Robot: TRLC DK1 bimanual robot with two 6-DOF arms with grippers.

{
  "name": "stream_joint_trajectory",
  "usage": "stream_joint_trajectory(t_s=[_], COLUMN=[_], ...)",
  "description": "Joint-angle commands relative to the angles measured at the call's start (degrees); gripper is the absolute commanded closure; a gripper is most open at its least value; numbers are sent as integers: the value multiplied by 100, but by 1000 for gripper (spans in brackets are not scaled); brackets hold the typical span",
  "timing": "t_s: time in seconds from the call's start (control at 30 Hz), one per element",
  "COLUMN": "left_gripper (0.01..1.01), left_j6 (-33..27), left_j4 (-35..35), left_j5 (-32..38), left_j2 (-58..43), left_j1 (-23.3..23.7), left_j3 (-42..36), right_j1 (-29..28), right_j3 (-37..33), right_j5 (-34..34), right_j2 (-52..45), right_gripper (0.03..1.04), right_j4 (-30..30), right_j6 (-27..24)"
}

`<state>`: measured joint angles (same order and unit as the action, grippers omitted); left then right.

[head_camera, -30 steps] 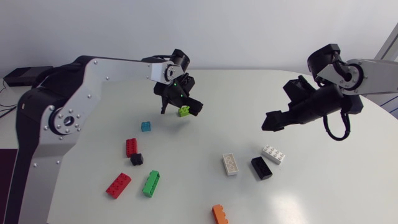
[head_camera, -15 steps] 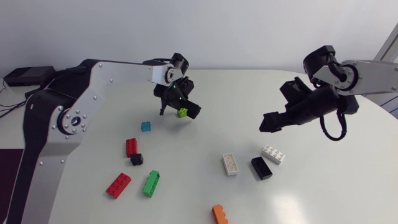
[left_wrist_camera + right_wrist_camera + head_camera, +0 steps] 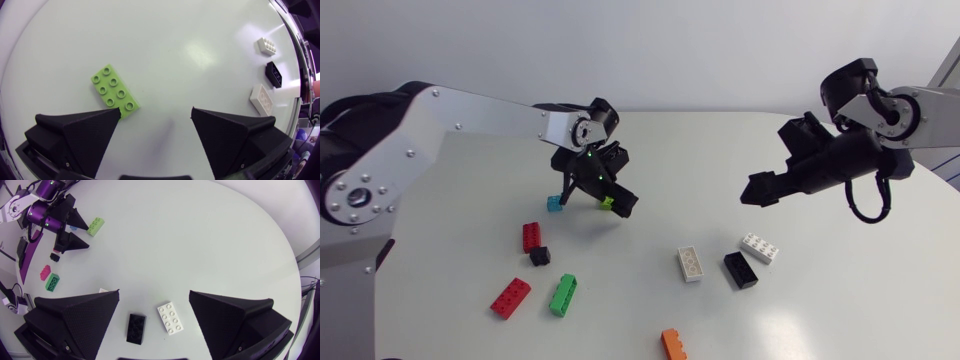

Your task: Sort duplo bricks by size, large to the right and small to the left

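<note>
Left tool (image 3: 156, 110) wide beside lime brick (image 3: 115, 92); right tool (image 3: 154, 292) wide; white table (image 3: 165, 40)

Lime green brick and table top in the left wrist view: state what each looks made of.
Lime green brick: moulded plastic by the look, with a satin finish; it is one even colour and has crisp round studs. Table top: smooth white surface, probably laminate or painted board, though I cannot tell which; slightly glossy, with a soft patch of reflected light.

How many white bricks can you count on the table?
2. One white brick lies left of the long black brick; the other white brick lies on its other side. More may be hidden.
</note>
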<state>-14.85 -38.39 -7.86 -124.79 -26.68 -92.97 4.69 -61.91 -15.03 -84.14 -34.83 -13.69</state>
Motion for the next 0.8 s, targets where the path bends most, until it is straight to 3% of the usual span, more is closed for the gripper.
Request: stream_joint_trajectory(t_s=[0.0,0.2,0.37,0.6,0.67,0.77], left_gripper=[41,41,41,54,134,128], left_j6=[-123,-44,70,1327,1784,2215], left_j4=[-72,77,77,42,42,34], left_j5=[-137,-190,-137,1225,1586,1946], left_j2=[473,1686,1739,614,535,614], left_j1=[-101,-435,-39,514,488,242], left_j3=[587,1598,1176,394,464,640], right_j1=[85,129,208,243,234,199], right_j3=[223,329,364,408,408,408], right_j5=[-35,-35,-44,-53,-44,-44], right_j2=[152,310,381,416,416,416], right_gripper=[59,59,59,59,59,59], right_j4=[-129,-147,-147,-138,-138,-138], right_j6=[77,86,139,174,174,174])
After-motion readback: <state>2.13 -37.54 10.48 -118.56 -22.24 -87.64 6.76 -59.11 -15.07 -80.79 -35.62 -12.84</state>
